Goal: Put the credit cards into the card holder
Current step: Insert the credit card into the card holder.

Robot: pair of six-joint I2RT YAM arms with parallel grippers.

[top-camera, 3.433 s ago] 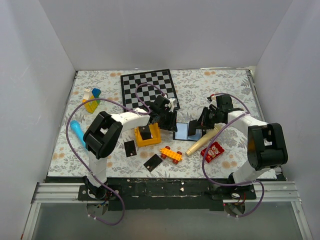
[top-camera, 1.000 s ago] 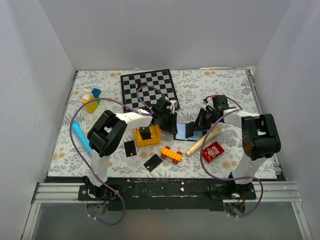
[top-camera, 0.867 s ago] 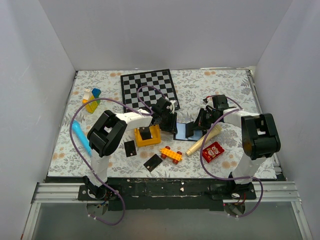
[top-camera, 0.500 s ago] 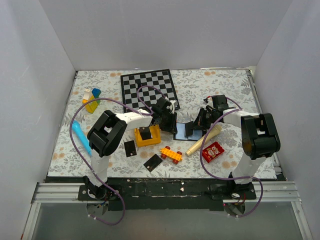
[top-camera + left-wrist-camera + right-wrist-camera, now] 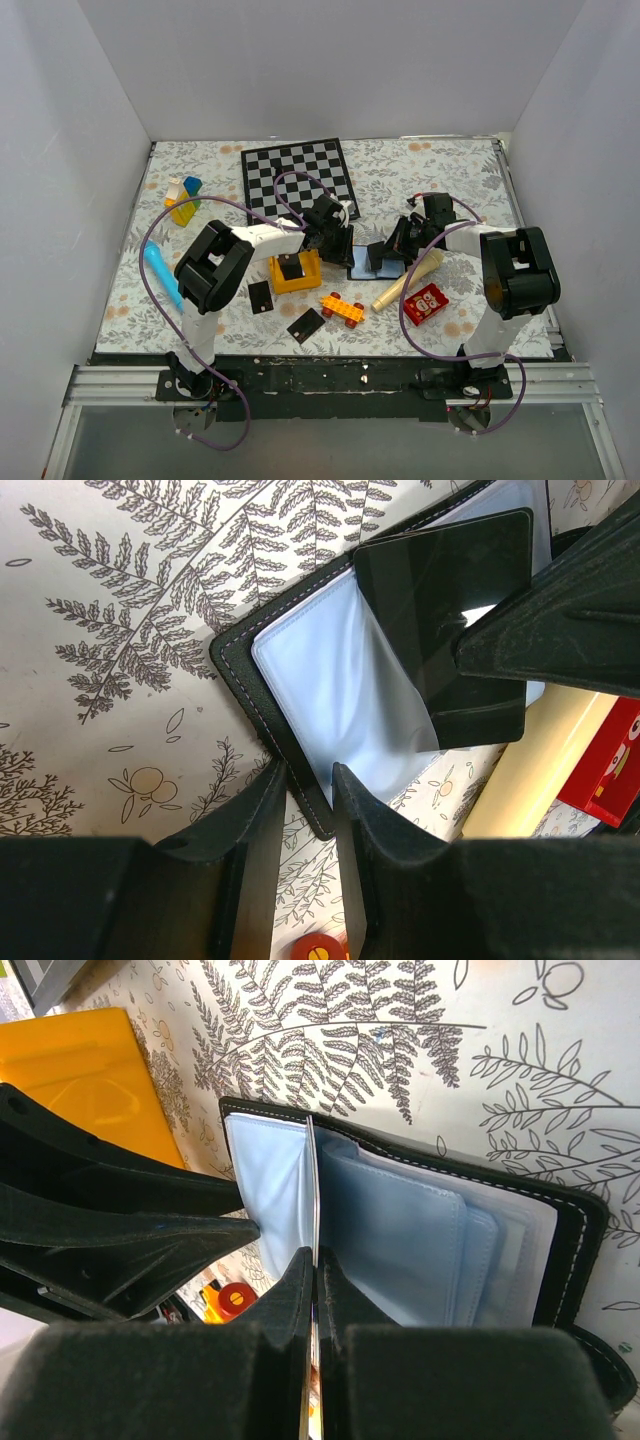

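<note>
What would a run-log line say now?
left gripper: holding down card holder | right gripper: inserting credit card | loose cards: three

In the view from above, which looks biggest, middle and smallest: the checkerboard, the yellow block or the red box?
1. checkerboard, by far the largest.
2. yellow block.
3. red box, a little smaller than the yellow block.

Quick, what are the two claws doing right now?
Left gripper: part open at the card holder edge.
Right gripper: closed on a credit card.
</note>
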